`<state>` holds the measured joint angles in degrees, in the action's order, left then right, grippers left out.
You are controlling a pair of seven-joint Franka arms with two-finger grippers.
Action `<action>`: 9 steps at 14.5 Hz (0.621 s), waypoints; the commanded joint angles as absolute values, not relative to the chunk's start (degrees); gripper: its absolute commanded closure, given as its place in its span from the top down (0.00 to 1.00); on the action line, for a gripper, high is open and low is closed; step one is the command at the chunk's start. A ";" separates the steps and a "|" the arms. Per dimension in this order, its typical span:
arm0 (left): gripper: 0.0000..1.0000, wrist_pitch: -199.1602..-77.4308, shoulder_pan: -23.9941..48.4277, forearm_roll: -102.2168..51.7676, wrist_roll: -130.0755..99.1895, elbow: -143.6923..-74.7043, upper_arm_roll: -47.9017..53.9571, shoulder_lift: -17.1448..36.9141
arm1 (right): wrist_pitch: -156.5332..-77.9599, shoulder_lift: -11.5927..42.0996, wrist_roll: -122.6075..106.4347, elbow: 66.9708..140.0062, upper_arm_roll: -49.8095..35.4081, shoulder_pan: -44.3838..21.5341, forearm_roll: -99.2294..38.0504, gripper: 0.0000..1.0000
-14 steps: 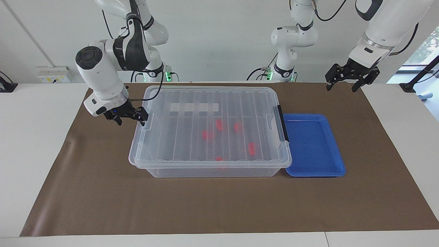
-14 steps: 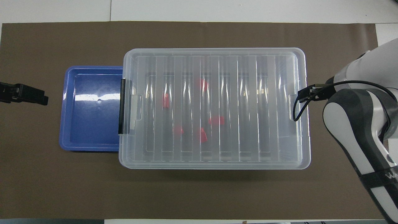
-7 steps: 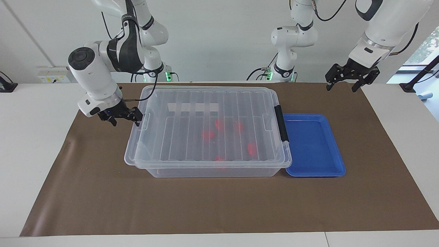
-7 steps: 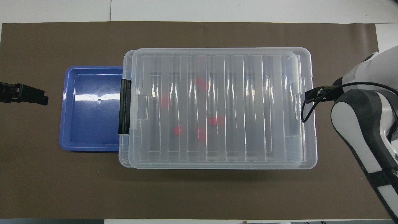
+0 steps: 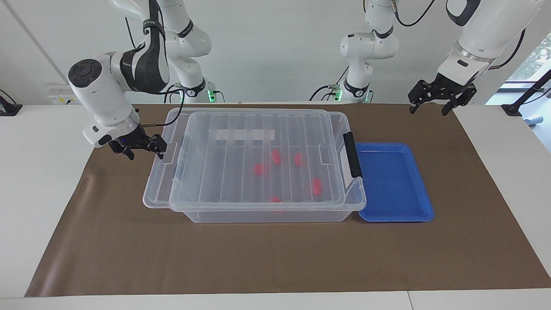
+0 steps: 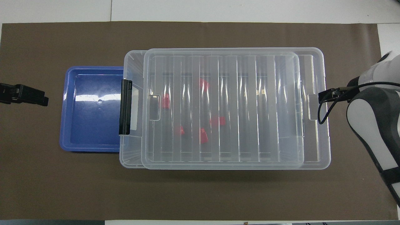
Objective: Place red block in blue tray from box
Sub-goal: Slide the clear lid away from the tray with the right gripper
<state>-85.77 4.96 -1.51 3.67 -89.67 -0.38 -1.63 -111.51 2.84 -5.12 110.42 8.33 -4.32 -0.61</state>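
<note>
The clear box sits mid-mat with several red blocks inside, among them one close to the tray end. Its ribbed lid lies shifted toward the right arm's end, overhanging that end and baring a strip of the box by the black latch. My right gripper stands open at the lid's end tab, one finger against it. The blue tray lies empty against the box's latch end. My left gripper waits open above the mat beside the tray.
A brown mat covers the table under everything. White table surface shows past the mat's ends. The right arm's body hangs over the mat at its own end.
My right gripper has drawn back toward its own end of the table and the lid has slid with it, uncovering the latch end of the box. The left arm has not moved.
</note>
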 commanded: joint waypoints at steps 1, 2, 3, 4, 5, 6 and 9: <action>1.00 -84.55 5.01 -1.85 3.95 -90.79 -0.79 -2.64 | -113.29 1.67 -11.32 112.15 11.24 -4.04 -0.97 1.00; 1.00 -84.55 5.01 -1.85 3.96 -90.79 -0.79 -2.64 | -113.47 1.67 -12.56 112.15 11.86 -3.96 -1.05 1.00; 1.00 -84.55 5.01 -1.85 3.87 -90.79 -0.79 -2.72 | -113.99 1.76 -13.44 112.15 12.39 -4.04 -1.05 1.00; 1.00 -84.55 5.01 -1.85 3.87 -90.88 -0.70 -2.81 | -114.17 1.76 -14.32 112.15 12.83 -4.04 -1.05 1.00; 1.00 -84.72 5.01 -1.85 3.87 -91.05 -0.70 -2.81 | -114.17 1.84 -15.20 112.15 13.27 -4.04 -1.05 1.00; 1.00 -84.81 5.10 -1.85 3.87 -91.05 -0.62 -2.81 | -114.17 1.85 -16.08 112.15 13.97 -4.04 -1.05 1.00; 1.00 -84.99 5.19 -1.85 3.87 -91.05 -0.62 -2.81 | -114.17 1.93 -20.11 111.97 15.90 -4.04 -1.05 1.00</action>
<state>-85.27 4.96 -1.51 3.67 -89.68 -0.40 -1.63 -112.81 2.84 -16.49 110.58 14.42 -4.18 -0.61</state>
